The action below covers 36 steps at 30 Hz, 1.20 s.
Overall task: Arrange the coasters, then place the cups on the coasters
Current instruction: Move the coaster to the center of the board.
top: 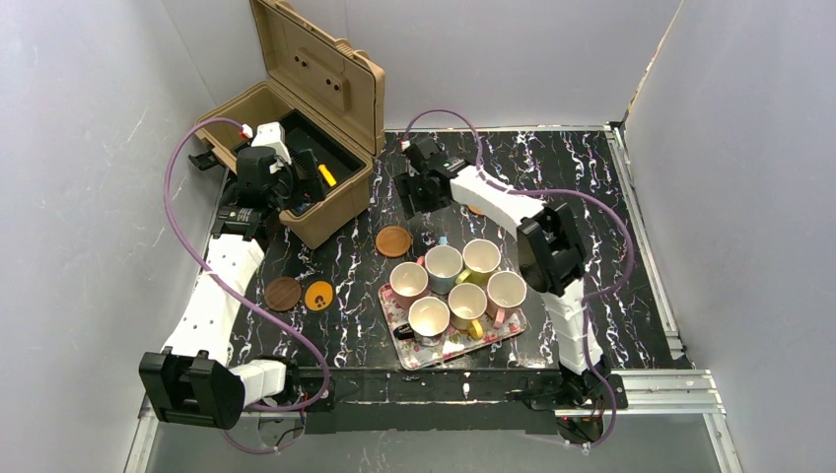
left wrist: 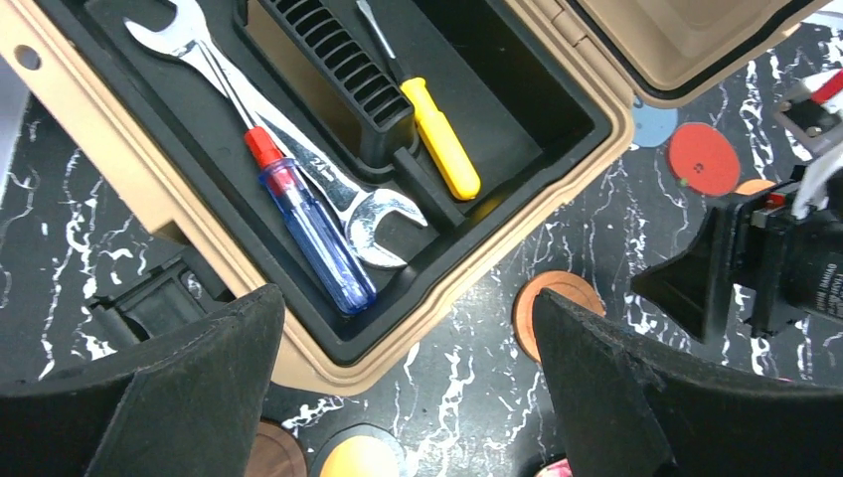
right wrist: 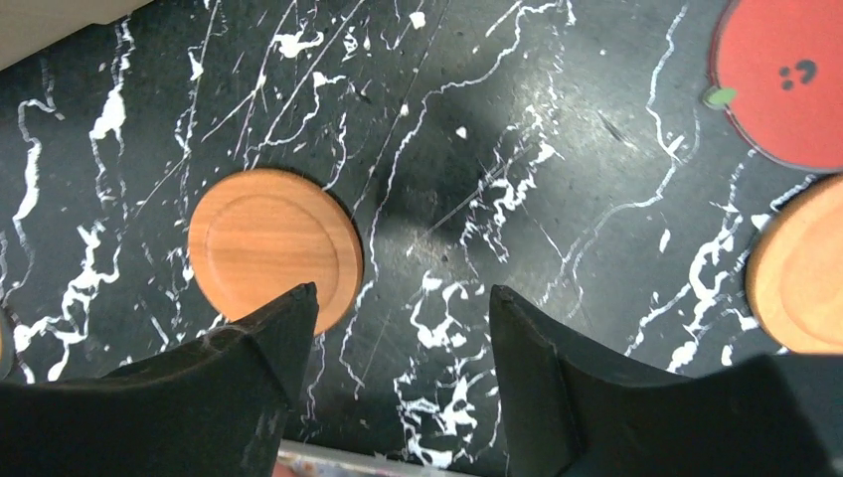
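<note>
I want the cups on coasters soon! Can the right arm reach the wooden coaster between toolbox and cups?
Probably yes: the right gripper hangs open just above the wooden coaster, and nothing lies on it.

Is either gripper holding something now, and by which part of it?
Nothing is held. The left gripper is open above the tan plastic toolbox; the right gripper is open over the black marbled table, beside a round orange wooden coaster.

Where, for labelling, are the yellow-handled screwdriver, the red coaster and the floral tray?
yellow-handled screwdriver [left wrist: 444, 149], left wrist view, middle of its handle.
red coaster [right wrist: 790, 79], right wrist view, centre of its visible face.
floral tray [top: 490, 336], top external view, bare near rim.
</note>
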Each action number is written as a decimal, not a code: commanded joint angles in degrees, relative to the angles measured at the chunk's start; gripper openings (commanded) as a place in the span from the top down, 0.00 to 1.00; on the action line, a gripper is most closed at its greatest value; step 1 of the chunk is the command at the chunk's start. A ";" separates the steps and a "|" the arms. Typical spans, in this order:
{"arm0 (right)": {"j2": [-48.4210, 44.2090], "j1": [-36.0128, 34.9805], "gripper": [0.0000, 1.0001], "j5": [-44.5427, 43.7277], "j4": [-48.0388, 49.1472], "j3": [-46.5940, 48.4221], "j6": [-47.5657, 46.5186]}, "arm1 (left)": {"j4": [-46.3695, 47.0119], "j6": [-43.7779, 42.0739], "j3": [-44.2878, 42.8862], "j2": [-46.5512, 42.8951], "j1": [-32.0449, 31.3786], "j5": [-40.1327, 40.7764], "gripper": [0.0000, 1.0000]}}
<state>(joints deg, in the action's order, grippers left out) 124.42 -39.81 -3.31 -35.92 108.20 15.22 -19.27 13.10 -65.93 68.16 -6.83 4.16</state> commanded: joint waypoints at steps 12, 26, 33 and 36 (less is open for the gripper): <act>8.92 -3.85 0.37 -1.28 -5.14 8.81 1.35 | 0.62 -4.53 -0.07 -2.72 0.89 4.85 0.06; 12.33 -3.97 0.40 -3.25 -5.60 8.52 1.90 | 0.68 -4.00 -0.07 -3.14 0.90 3.39 0.05; 11.10 -3.96 0.44 -8.18 -6.29 6.75 1.50 | 0.62 -3.88 -0.15 -2.96 0.99 3.07 0.05; 9.71 -3.73 0.46 -10.48 -6.35 5.09 1.39 | 0.57 -3.81 -0.18 -2.86 0.92 2.96 0.05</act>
<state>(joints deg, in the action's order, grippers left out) 135.22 -43.97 -7.60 -40.29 115.37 17.04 -19.25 9.45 -65.93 66.87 -6.15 7.86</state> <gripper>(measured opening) 0.553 0.946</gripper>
